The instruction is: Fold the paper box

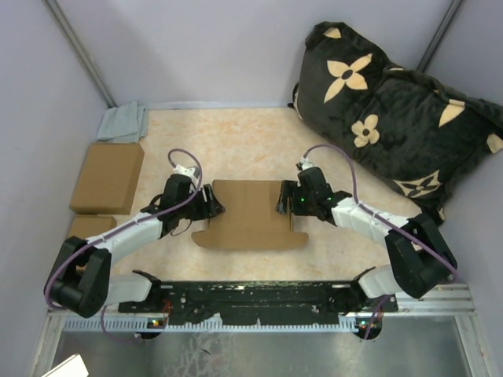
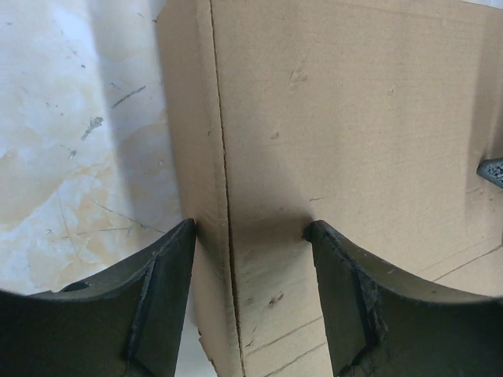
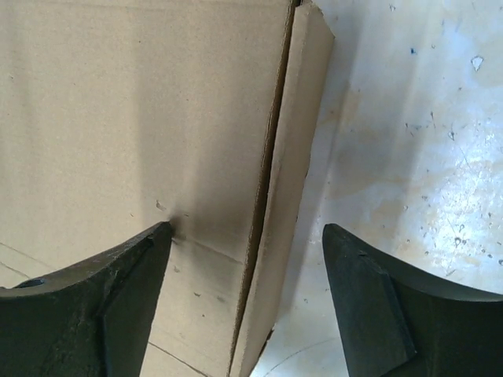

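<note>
The paper box (image 1: 247,214) lies flat and brown in the middle of the table, its narrow side flaps raised a little. My left gripper (image 1: 211,206) is at its left edge and my right gripper (image 1: 284,203) at its right edge. In the left wrist view the left gripper (image 2: 250,228) is open astride the left flap (image 2: 196,157): one finger sits against the flap's outer face, the other on the main panel (image 2: 354,118). In the right wrist view the right gripper (image 3: 247,229) is open astride the right flap (image 3: 302,133), one finger on the panel (image 3: 134,110), the other over bare table.
Two brown cardboard blocks (image 1: 108,177) (image 1: 88,228) lie at the left, with a grey-blue cloth (image 1: 123,122) behind them. A black flower-patterned pillow (image 1: 393,118) fills the back right corner. The arms' black base rail (image 1: 259,294) runs along the near edge.
</note>
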### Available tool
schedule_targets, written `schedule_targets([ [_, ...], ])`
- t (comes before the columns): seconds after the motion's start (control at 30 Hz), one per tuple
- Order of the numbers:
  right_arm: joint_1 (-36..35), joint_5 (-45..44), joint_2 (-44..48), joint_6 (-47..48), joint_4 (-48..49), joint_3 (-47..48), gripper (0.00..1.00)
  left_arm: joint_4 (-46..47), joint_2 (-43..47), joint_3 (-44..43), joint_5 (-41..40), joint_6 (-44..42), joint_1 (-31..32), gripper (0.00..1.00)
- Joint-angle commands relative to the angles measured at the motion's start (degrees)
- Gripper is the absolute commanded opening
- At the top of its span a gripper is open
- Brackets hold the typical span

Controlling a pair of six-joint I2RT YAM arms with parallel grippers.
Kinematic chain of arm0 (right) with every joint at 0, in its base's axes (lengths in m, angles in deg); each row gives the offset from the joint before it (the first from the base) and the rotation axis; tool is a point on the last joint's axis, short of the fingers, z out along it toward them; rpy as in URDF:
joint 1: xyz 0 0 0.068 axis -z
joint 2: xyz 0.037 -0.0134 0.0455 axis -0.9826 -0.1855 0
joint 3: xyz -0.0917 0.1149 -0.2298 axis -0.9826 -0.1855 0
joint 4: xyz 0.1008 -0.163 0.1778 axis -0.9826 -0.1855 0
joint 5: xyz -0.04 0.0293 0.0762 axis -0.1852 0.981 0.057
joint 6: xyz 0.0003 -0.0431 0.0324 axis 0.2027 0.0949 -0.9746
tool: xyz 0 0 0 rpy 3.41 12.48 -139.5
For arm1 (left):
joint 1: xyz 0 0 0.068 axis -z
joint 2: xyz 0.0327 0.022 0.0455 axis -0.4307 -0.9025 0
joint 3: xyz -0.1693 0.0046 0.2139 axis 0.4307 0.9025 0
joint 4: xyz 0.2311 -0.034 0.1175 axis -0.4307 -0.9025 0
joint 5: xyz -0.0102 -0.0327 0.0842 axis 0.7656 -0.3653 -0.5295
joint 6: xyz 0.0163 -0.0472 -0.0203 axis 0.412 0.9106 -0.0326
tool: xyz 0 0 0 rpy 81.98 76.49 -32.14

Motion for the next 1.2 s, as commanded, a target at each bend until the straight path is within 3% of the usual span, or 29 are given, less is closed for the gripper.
schedule_targets([
  [0.0, -0.45, -3.96, -3.62, 2.4, 0.54, 4.07, 0.78, 2.7, -0.36, -2.8, -1.8, -0.76, 0.37, 0.66],
  [0.37, 0.48, -5.5, -21.12, 5.2, -1.23, 22.61, 0.78, 3.67, -15.99, -17.93, -3.31, -0.06, 0.2, 0.65],
  [0.6, 2.26, -6.7, -24.79, 6.03, -5.52, 31.0, 0.81, -3.89, -20.86, -26.82, -7.79, -0.6, -0.3, 0.71],
  [0.7, 2.42, -11.19, -22.56, 7.44, -9.2, 33.73, 0.87, -8.49, -19.54, -30.21, -10.23, -1.86, -0.85, 0.74],
  [0.73, 2.6, -12.93, -21.35, 7.55, -10.32, 34.41, 0.92, -9.06, -18.42, -30.57, -10.92, -2.56, -0.87, 0.8],
  [0.77, 2.89, -13.99, -20.03, 7.69, -11.31, 34.93, 0.97, -9.48, -17.12, -30.68, -11.66, -2.89, -0.85, 0.97],
  [0.8, 3.2, -14.67, -18.52, 7.78, -12.16, 35.26, 0.99, -9.62, -15.61, -30.31, -12.14, -3.0, -0.9, 1.0],
  [0.9, 3.47, -15.3, -12.4, 7.6, -14.61, 35.62, 0.99, -8.3, -10.33, -27.74, -13.36, -2.73, -1.15, 1.0],
  [1.03, 3.49, -13.05, -3.2, 4.45, -18.47, 34.91, 0.99, -8.21, -1.39, -22.36, -19.71, 4.23, -1.37, 1.0],
  [1.17, 3.49, -6.14, 10.02, 0.22, -12.47, 17.89, 0.99, -12.71, 6.31, -16.21, -15.89, 9.15, -1.83, 1.0],
])
